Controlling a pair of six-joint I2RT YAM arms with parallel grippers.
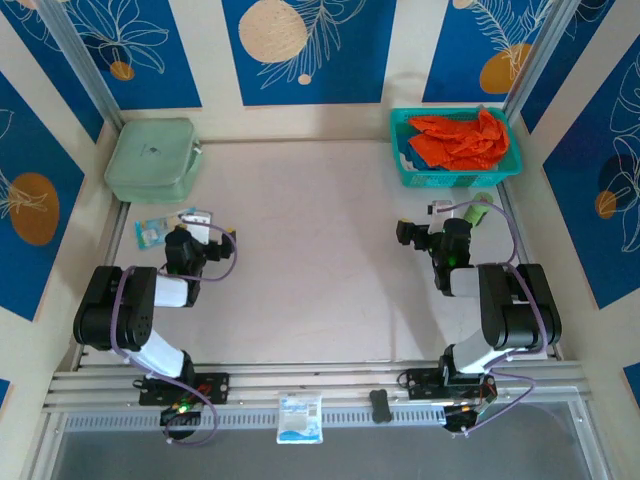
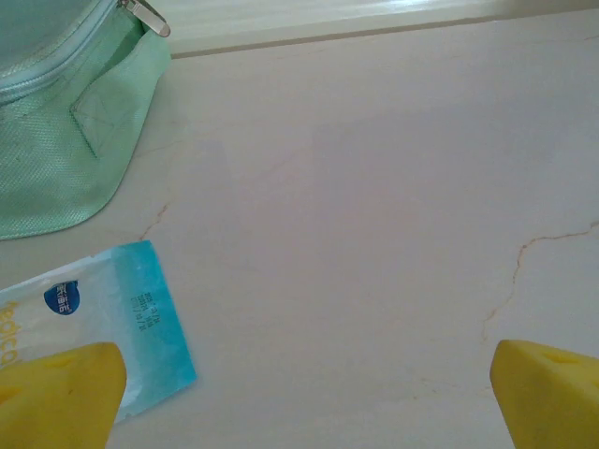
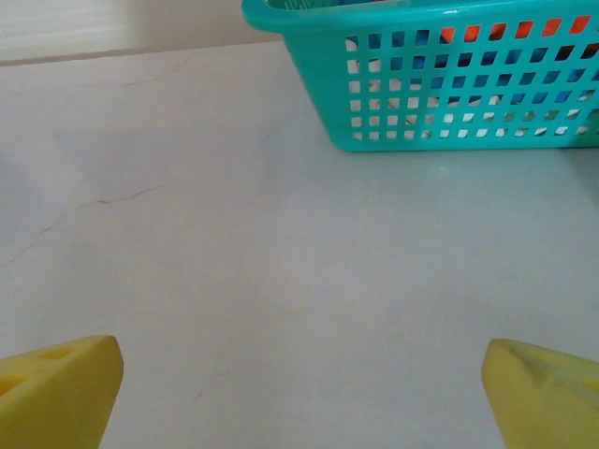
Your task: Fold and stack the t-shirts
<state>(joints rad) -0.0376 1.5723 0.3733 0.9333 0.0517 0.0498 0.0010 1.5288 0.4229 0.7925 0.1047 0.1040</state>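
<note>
The crumpled bright orange cloth t-shirt (image 1: pixel 460 140) lies inside the teal plastic mesh basket (image 1: pixel 455 178); dark blue cloth (image 3: pixel 562 95) shows through the basket's holes; the right gripper (image 3: pixel 299 393) hangs near the basket's front, fingers spread wide, empty; the left gripper (image 2: pixel 299 402), well apart to the basket's left, gapes empty too.

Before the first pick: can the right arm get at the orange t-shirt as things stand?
Probably yes: the open right gripper faces the teal basket across bare table, and the orange t-shirt lies uncovered inside.
</note>
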